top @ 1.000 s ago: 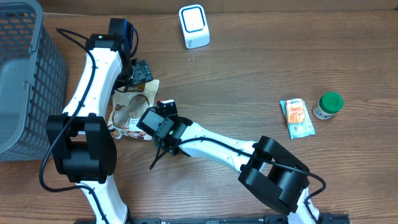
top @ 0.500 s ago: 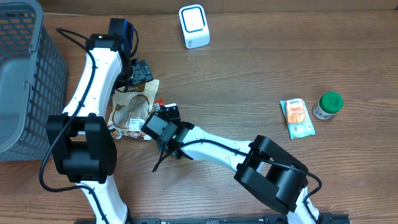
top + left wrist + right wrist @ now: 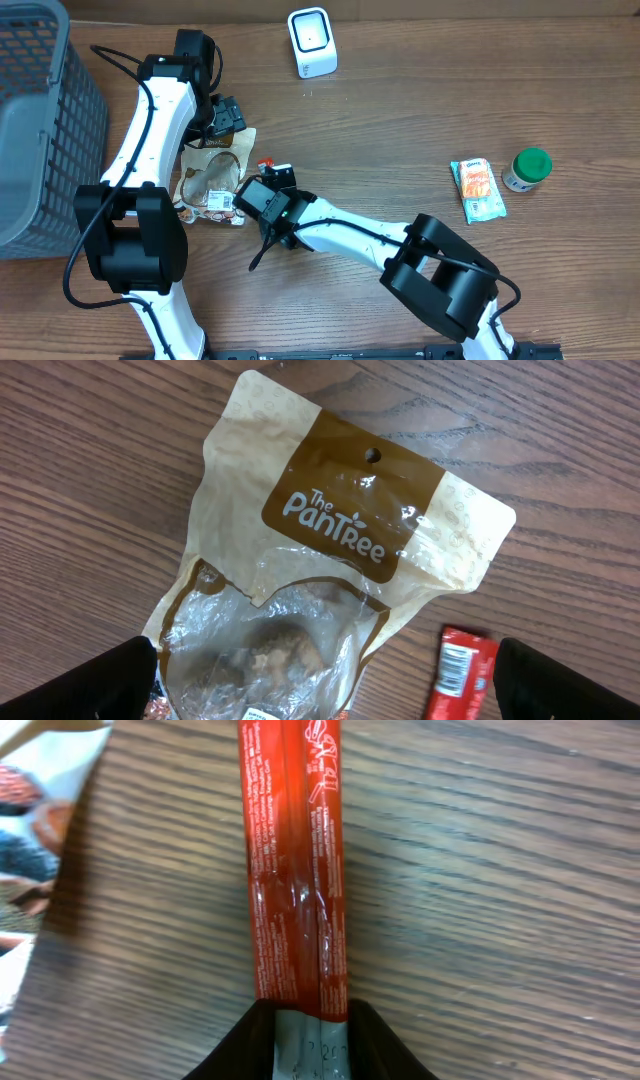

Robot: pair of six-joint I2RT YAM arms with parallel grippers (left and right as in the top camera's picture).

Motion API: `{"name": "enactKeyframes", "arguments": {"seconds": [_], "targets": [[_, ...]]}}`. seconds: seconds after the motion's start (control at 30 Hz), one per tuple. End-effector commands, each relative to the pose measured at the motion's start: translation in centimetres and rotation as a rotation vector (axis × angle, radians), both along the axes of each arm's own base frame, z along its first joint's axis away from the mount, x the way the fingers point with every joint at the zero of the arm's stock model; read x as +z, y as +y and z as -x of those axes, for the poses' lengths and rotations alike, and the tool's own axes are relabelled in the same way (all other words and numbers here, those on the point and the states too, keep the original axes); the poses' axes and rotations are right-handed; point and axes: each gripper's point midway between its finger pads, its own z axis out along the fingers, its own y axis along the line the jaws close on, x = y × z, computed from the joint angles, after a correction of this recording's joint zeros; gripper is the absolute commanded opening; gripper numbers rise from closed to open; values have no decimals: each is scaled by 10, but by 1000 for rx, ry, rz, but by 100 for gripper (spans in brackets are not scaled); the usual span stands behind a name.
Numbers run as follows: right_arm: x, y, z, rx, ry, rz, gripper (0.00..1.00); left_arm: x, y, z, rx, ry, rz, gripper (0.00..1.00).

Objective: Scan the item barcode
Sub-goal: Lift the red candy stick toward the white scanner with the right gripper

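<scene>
A red snack bar (image 3: 295, 870) lies on the wooden table, its silver end between the jaws of my right gripper (image 3: 308, 1042), which is closing on it. From overhead the bar (image 3: 265, 164) shows just right of a tan "The PanTree" bag (image 3: 210, 175), with the right gripper (image 3: 278, 174) at its near end. My left gripper (image 3: 330, 685) hangs open above the bag (image 3: 340, 550), its black fingertips (image 3: 110, 680) spread wide to either side. The red bar (image 3: 458, 672) with its barcode shows beside the right fingertip. A white barcode scanner (image 3: 312, 42) stands at the back.
A grey mesh basket (image 3: 40, 120) fills the far left. An orange snack packet (image 3: 477, 190) and a green-lidded jar (image 3: 527, 168) lie at the right. The two arms are close together around the bag.
My right wrist has shifted slightly to the right and its jaws have narrowed onto the bar's end. The left arm has not moved.
</scene>
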Motion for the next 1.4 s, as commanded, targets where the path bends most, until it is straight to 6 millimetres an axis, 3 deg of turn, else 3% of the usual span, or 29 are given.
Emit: {"name": "enactKeyframes", "arguments": {"seconds": [0.0, 0.1, 0.2, 0.33, 0.43, 0.9, 1.03, 1.37], "targets": [[-11, -14, 1, -23, 60, 16, 25, 3, 1, -5, 0, -11, -12, 100], [-12, -14, 2, -26, 98, -10, 24, 3, 1, -5, 0, -11, -11, 100], [-13, -15, 1, -32, 129, -31, 16, 3, 1, -5, 1, -11, -11, 100], [-15, -23, 1, -48, 164, -32, 16, 3, 1, -5, 1, -11, -12, 100], [-16, -30, -1, -58, 174, -17, 4, 3, 1, -5, 1, -11, -11, 100], [-13, -49, -18, -59, 163, 16, 3, 3, 1, -5, 1, -11, -12, 100], [11, -71, -45, -80, 33, 120, 3, 3, 1, -5, 1, -11, -12, 100], [118, -110, -102, 113, -350, 469, 3, 3, 1, -5, 0, -11, -12, 99]]}}
